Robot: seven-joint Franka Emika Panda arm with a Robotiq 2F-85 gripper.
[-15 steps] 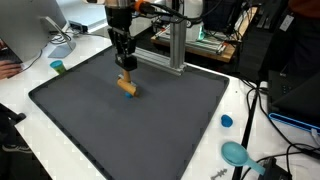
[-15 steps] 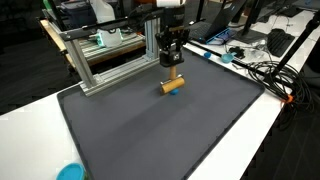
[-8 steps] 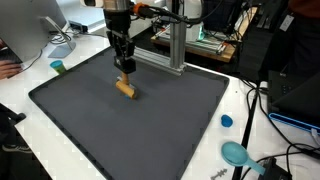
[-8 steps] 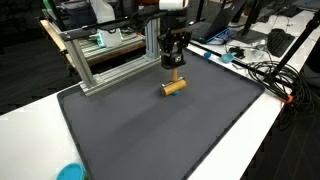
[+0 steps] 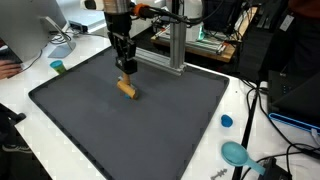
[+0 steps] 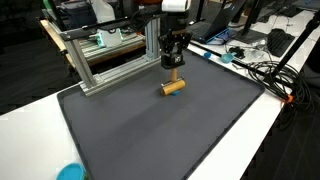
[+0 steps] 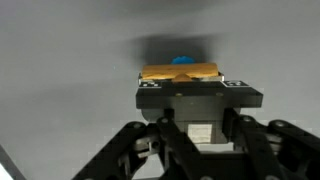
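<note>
In an exterior view, the gripper (image 6: 173, 63) points straight down over a dark mat (image 6: 150, 130), its fingers holding a wooden roller by its handle. The gap between the fingers is too small in this view to judge. A metal frame (image 6: 100, 62) stands at the roller's 10 o'clock, cables (image 6: 262, 70) at 3 o'clock, and a blue object (image 6: 70, 172) at the mat's 7 o'clock corner.

Matt wooden roller (image 5: 126, 87), matt dark mat (image 5: 150, 120)

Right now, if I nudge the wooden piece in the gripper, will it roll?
The wooden piece looks rounded and is a roller mounted on a handle, so it can roll. It seems solid wood, so probably stiff and light.
</note>
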